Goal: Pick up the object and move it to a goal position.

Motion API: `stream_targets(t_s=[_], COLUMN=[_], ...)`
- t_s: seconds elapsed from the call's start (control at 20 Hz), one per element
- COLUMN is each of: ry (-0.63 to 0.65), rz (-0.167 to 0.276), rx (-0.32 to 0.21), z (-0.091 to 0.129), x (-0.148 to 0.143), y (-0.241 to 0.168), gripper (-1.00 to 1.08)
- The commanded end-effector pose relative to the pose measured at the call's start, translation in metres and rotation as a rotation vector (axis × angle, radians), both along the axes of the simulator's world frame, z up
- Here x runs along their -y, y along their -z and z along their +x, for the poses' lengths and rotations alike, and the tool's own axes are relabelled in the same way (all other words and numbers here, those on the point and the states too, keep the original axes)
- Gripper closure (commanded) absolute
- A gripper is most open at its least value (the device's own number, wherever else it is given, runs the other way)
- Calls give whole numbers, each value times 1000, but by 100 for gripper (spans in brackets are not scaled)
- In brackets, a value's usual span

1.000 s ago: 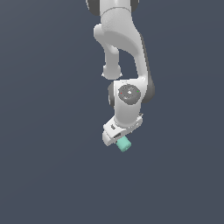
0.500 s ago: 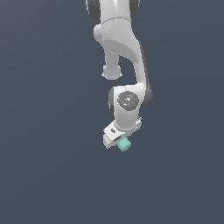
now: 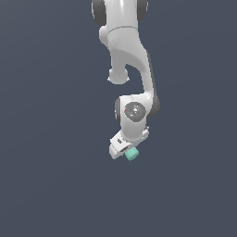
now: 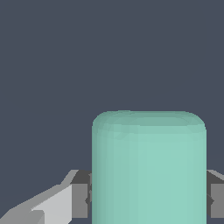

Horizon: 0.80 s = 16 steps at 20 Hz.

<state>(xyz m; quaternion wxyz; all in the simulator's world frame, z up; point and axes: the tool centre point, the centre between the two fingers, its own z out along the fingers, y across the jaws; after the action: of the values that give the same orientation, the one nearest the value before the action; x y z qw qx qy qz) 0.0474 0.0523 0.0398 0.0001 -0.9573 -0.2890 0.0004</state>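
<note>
The object (image 3: 132, 154) is a small teal short cylinder held at the tip of my white gripper (image 3: 127, 152), below the arm in the exterior view. In the wrist view the object (image 4: 148, 168) fills the near field, with a grey finger (image 4: 81, 200) pressed against each of its sides. My gripper (image 4: 148, 201) is shut on it. No goal marker shows in either view.
Only a plain dark blue-grey background surrounds the white arm (image 3: 132, 69) in the exterior view. No surface, edge or other object shows.
The arm's lower end has shifted slightly lower around the object. The grip is new.
</note>
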Motion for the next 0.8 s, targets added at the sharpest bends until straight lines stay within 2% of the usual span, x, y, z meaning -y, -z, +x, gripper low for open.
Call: stream_targets(t_s=[0.0,0.45,0.75], ry=[0,-1,-1], rz=[0,0,0], rx=[1,1,1], z=[0,1,7], x=[0,1,25], y=[0,-1,-9], gripper=[108,108,108])
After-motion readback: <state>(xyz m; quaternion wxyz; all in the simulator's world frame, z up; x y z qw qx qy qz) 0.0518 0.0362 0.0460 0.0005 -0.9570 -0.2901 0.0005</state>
